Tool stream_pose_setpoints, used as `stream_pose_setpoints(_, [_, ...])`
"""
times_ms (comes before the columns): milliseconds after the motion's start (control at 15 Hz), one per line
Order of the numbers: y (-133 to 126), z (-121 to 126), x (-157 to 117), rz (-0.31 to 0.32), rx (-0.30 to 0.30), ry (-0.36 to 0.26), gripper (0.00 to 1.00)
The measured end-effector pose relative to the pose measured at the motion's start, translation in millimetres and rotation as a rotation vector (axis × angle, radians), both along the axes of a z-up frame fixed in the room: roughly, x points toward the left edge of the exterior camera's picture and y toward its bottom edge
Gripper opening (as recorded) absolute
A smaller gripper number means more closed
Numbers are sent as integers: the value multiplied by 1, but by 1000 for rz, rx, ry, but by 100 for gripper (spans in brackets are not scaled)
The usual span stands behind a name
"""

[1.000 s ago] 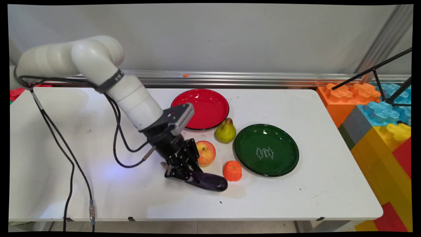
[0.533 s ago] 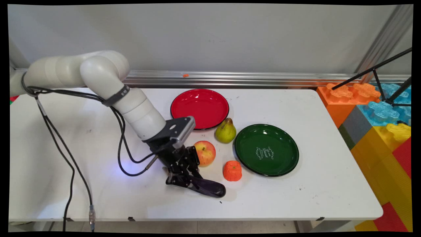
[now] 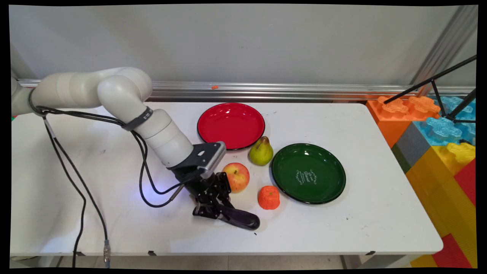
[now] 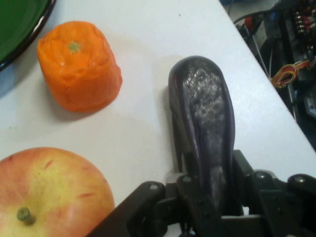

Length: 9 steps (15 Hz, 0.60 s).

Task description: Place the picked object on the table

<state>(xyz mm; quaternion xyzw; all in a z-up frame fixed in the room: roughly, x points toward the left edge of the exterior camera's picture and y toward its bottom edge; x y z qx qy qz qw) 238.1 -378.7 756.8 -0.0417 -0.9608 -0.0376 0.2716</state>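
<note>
Here, white bench [image 3: 342,236] carries all. Green plate [image 3: 308,173] right of centre, red plate [image 3: 231,125] behind it toward wall, well apart from tool. Tool [image 3: 217,211] low over bench near front edge, clamped on stem end of eggplant [image 4: 205,123]; eggplant's free end lies on bench, pointing right. Apple [image 3: 236,177] just beside tool, wall side. Pear [image 3: 261,151] between plates. Orange [image 3: 269,197] near eggplant tip, beside green plate.
</note>
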Motion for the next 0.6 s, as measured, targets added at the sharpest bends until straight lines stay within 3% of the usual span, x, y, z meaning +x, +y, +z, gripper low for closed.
stream_pose_setpoints(133, [0, -2, 0, -5, -6, 0, 0])
stream_pose_setpoints(200, [0, -3, 0, -7, -8, 0, 100])
stream_pose_setpoints(600, [-2, -3, 1, -6, -18, 2, 100])
